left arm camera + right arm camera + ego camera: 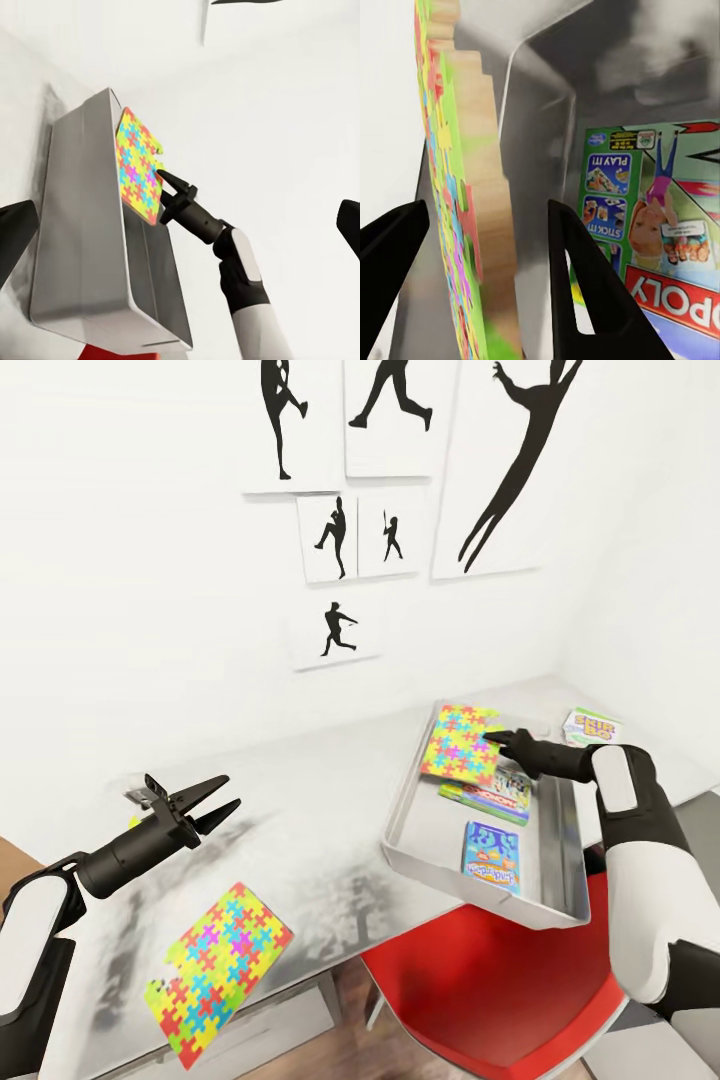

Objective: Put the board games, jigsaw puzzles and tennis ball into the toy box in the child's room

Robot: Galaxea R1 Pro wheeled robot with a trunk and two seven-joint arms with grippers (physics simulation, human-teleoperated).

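My right gripper (492, 738) is open around a jigsaw puzzle (458, 744), which stands tilted on edge at the far corner of the toy box (410, 820). In the right wrist view its fingers stand either side of the puzzle (450, 187). A green Monopoly box (488, 792) and a blue game box (491, 857) lie flat inside. A Skip Bo board game (590, 725) lies on the table (300, 810) beyond the box. A second jigsaw puzzle (220, 980) overhangs the table's front edge. My left gripper (230, 792) hovers open above the table's left. A bit of the tennis ball shows behind my left gripper; the bed is out of view.
The toy box juts over the table's front edge above a red chair (500, 990). A white wall with black silhouette posters (390, 460) backs the table. Bare tabletop lies between my left gripper and the box. Wood floor shows at the lower left.
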